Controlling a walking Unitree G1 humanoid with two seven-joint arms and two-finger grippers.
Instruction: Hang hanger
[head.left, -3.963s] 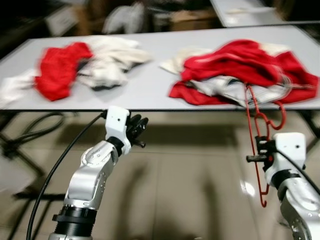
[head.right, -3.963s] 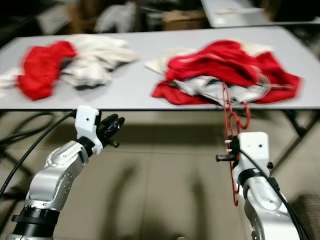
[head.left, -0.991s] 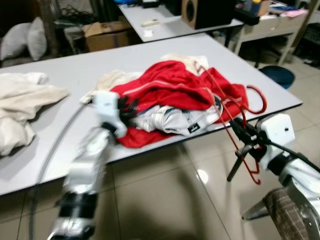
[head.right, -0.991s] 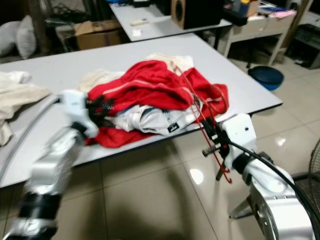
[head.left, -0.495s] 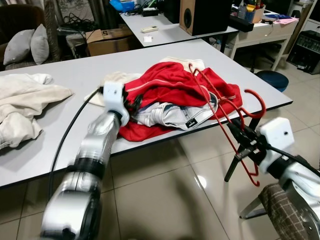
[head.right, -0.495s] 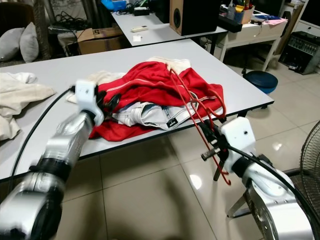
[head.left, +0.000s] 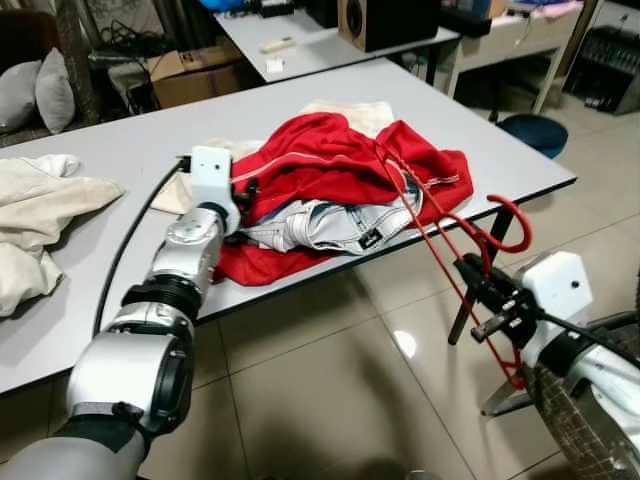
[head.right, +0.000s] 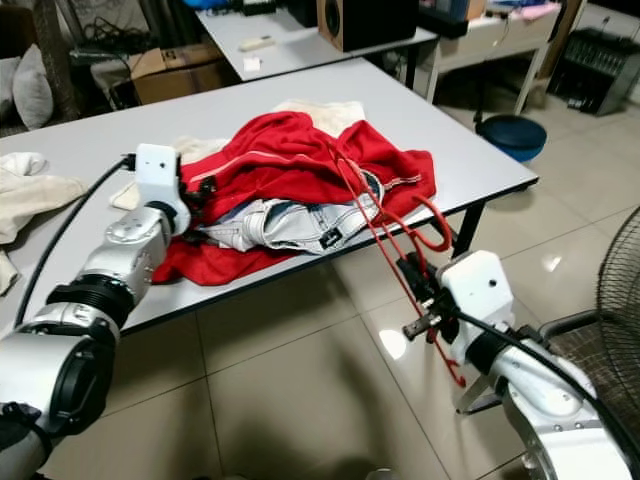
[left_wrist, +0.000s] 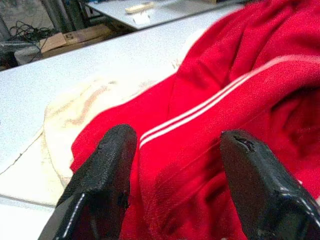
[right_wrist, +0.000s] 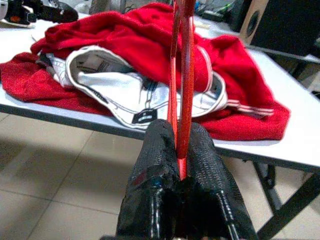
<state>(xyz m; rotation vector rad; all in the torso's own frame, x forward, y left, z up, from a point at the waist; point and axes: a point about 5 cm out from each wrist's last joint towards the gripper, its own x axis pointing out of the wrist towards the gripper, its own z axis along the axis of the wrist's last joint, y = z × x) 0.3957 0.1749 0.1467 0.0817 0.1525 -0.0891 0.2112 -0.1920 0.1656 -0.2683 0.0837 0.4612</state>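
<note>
A red wire hanger (head.left: 455, 232) hangs in the air off the table's front right corner, its hook (head.left: 512, 222) curling to the right. My right gripper (head.left: 478, 293) is shut on its lower bar, and the right wrist view shows the red wire (right_wrist: 183, 75) pinched between the black fingers (right_wrist: 159, 165). My left gripper (head.left: 246, 192) is stretched out over the table, open, its fingers (left_wrist: 109, 165) on either side of a fold of the red striped garment (left_wrist: 225, 105) in the clothes pile (head.left: 340, 180).
The grey table (head.left: 120, 160) also carries cream clothes (head.left: 40, 215) at its left end. Behind stands a second table with a black speaker (head.left: 385, 20). A blue bin (head.left: 525, 132) sits on the tiled floor at right, and a fan grille (head.right: 620, 290) stands at the far right.
The camera has turned well to the right. My right gripper with the hanger has risen a little and the hanger has tilted. My left arm has reached out to the red pile.
</note>
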